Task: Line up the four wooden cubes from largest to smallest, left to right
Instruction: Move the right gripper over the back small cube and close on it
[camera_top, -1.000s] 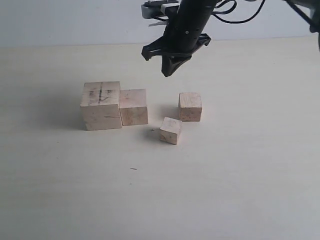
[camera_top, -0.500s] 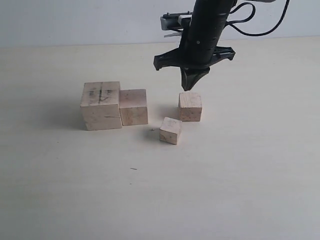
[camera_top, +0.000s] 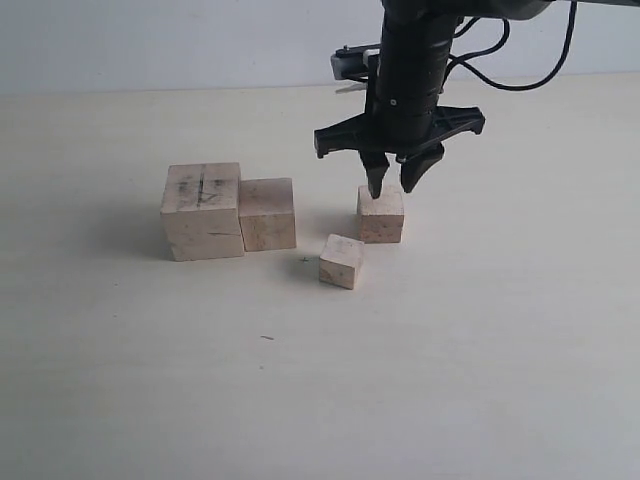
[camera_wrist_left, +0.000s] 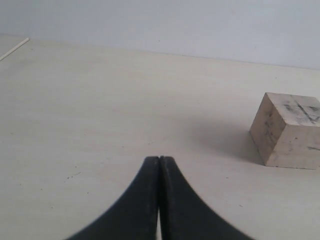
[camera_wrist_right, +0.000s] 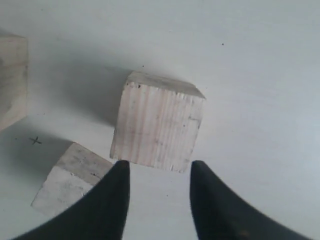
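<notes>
The pale table carries all four wooden cubes. The right arm comes down almost straight from above, wrist vertical. The largest cube, scribbled on top, sits at the left with the second cube touching its right side. The third cube stands apart to the right. The smallest cube lies nearer the front, turned askew. The right gripper hangs just over the third cube, fingers parted and holding nothing. The left gripper hovers high away from the largest cube, fingers pressed together on nothing.
</notes>
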